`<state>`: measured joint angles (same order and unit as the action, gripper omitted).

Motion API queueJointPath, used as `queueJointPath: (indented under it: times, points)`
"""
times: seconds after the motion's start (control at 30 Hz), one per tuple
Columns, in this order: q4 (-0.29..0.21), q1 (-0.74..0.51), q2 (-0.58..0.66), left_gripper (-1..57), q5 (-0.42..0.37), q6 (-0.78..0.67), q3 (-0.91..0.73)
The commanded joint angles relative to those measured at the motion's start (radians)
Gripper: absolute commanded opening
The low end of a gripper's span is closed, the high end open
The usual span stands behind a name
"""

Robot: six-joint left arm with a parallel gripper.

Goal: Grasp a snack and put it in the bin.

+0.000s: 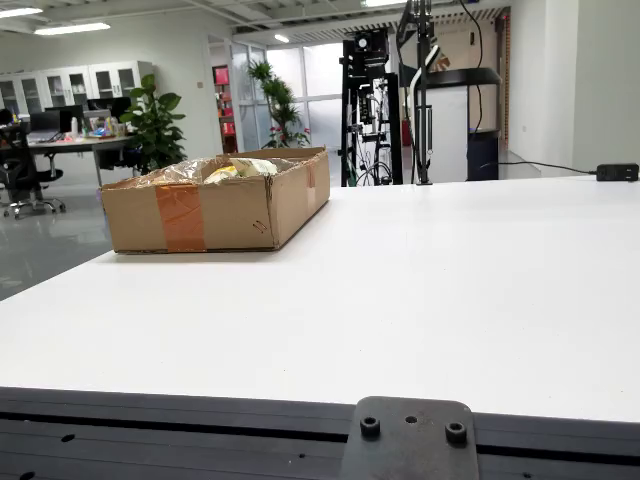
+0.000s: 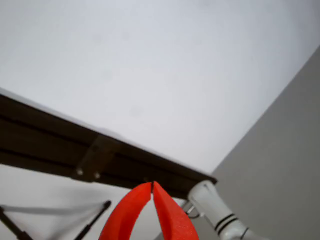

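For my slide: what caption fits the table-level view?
Cardboard box holding snack packets on a white table.

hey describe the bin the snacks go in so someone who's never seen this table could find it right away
In the view from the side, start with the large white table filling most of the picture. On its far left corner sits a shallow, open-topped cardboard box, with crinkly snack packets showing above its rim. It is the only brown thing on the table, with a strip of orange-brown tape down its front.
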<state>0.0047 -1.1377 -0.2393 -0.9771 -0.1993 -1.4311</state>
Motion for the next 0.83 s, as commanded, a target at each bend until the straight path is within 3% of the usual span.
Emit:
queueJointPath:
  times: [0.03,0.83]
  points:
    - [0.001,0.020,0.000,0.4,0.002,0.004,0.000]
    - [0.001,-0.049,0.000,0.4,0.003,0.005,0.000]
